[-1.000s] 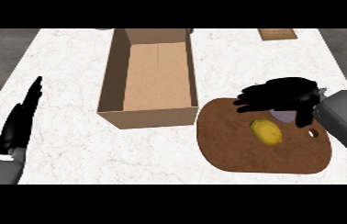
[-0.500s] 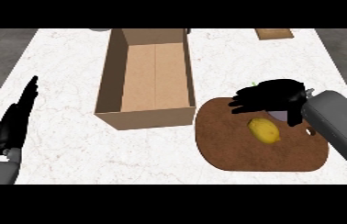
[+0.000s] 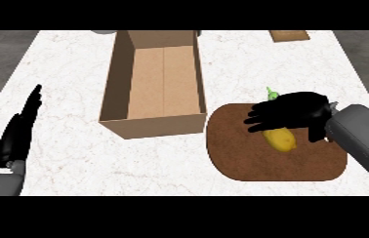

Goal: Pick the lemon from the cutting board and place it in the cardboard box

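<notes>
The lemon (image 3: 282, 139) lay on the brown cutting board (image 3: 245, 156), its upper end covered by the right hand (image 3: 292, 112), whose fingers were spread and bent down over it but not visibly clamped on it. I judged the pick as only beginning: nothing was lifted, and the carry remained. The cardboard box (image 3: 160, 125) stood open at ten o'clock from the lemon. The left hand (image 3: 22, 129) rested, fingers straight, at nine o'clock on the white marble counter (image 3: 72, 71).
</notes>
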`<action>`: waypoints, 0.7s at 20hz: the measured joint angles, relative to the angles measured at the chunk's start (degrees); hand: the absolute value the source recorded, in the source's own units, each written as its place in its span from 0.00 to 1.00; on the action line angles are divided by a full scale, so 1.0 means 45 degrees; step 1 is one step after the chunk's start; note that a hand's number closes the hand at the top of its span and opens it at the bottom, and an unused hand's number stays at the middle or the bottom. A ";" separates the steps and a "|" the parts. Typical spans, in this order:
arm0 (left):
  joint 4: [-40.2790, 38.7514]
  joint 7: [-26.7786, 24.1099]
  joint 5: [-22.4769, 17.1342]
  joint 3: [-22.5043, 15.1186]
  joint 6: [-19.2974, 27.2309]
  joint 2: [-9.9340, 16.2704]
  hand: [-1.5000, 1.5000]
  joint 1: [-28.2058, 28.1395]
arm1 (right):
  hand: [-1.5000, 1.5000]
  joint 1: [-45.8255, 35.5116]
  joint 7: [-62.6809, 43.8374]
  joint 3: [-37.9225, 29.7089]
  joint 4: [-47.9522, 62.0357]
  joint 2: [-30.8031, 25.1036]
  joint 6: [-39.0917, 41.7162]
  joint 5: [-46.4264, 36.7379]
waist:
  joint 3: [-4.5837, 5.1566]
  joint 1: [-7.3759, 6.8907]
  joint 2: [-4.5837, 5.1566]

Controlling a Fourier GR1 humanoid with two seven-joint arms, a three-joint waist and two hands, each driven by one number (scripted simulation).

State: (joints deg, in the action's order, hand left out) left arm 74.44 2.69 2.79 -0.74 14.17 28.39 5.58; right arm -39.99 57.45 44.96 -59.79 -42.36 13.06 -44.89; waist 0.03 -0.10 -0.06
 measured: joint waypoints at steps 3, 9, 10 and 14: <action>0.0157 0.0056 -0.0017 0.0143 -0.0155 0.0070 0.50 -0.0101 | 0.00 0.0188 -0.0047 0.0110 -0.0525 -0.0256 0.0076 0.0116 | -0.0002 -0.0008 -0.0006; -0.0212 -0.0128 0.0288 0.0247 -0.0237 -0.0224 0.50 0.0053 | 0.00 0.0734 -0.0502 0.0238 -0.1245 -0.0484 0.0128 -0.0730 | 0.0001 0.0006 0.0002; -0.0198 -0.0165 0.0293 0.0315 -0.0308 -0.0202 0.50 0.0028 | 0.00 0.0879 -0.0643 0.0267 -0.1304 -0.0376 0.0168 -0.0900 | 0.0001 0.0001 0.0001; 0.0038 0.0211 0.0503 0.0420 -0.0340 -0.0330 0.50 0.0189 | 0.00 0.1075 -0.1045 0.0122 -0.1276 0.0092 0.0351 -0.1605 | -0.0004 -0.0010 0.0006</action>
State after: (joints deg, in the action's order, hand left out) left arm 74.61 3.64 5.05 1.15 12.64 26.91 6.43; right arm -35.15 52.75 45.51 -65.53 -41.94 14.64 -52.11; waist 0.01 -0.15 -0.03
